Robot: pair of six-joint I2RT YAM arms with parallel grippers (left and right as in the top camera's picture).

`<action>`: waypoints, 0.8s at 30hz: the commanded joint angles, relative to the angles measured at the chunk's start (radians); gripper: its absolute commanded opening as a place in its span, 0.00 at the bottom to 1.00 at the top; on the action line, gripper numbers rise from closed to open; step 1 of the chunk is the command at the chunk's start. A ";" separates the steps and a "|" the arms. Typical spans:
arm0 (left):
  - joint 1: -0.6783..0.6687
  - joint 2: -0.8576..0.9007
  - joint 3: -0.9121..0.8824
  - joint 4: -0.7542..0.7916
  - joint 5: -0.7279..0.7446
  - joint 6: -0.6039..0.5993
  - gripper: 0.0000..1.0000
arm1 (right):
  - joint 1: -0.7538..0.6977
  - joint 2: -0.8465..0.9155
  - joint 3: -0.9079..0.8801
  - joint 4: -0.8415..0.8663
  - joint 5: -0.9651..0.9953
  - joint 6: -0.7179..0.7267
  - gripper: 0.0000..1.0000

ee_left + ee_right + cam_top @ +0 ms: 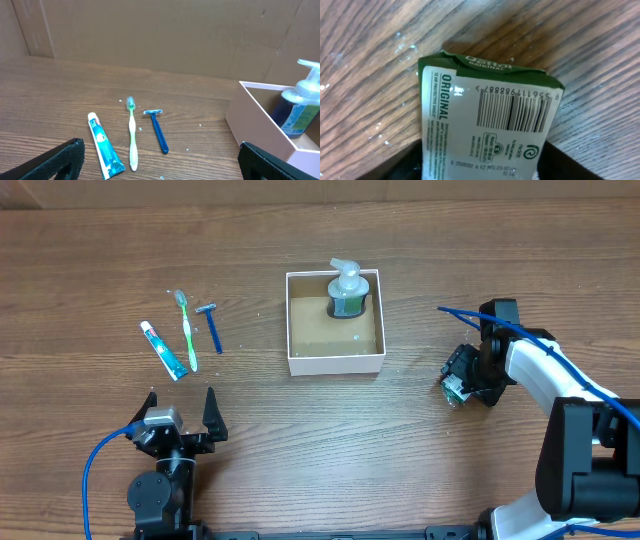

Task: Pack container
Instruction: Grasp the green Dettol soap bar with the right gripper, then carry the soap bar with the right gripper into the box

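Overhead, the container (335,364) is being shown at mid-table, with a pump bottle (348,290) standing upright inside it against the far wall, right of middle. The tan floor around the bottle is lying bare.

At the near left edge, the left gripper (181,398) is being held with its jaws spread wide and nothing between them, well apart from the container.

To the right of the container, the right gripper (460,385) is being held low over a green-and-white packet (485,125). In the right wrist view the packet is lying flat on the table (80,270) between the two dark fingers (405,165), one at each long edge. Whether they are pressing on it cannot be told.

Beyond the left gripper, a toothpaste tube (163,349), a toothbrush (188,330) and a blue razor (212,328) are lying side by side, left of the container and apart from it.
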 commanded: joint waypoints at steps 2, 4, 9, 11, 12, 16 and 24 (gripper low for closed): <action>0.010 -0.010 -0.003 -0.001 0.003 -0.014 1.00 | -0.003 0.044 -0.013 0.010 -0.024 0.000 0.63; 0.010 -0.010 -0.003 -0.001 0.003 -0.014 1.00 | -0.003 0.044 -0.012 0.007 -0.017 0.000 0.60; 0.010 -0.010 -0.003 -0.001 0.003 -0.014 1.00 | -0.003 0.044 -0.004 -0.004 -0.018 0.000 0.55; 0.010 -0.011 -0.003 -0.001 0.003 -0.014 1.00 | -0.003 0.044 0.007 -0.015 -0.018 0.000 0.55; 0.010 -0.011 -0.003 -0.001 0.003 -0.014 1.00 | -0.003 0.044 0.014 -0.023 -0.018 0.000 0.55; 0.010 -0.011 -0.003 -0.001 0.003 -0.014 1.00 | -0.003 0.044 0.053 -0.051 -0.018 0.000 0.54; 0.010 -0.011 -0.003 -0.001 0.003 -0.014 1.00 | -0.003 0.044 0.211 -0.169 -0.018 -0.008 0.49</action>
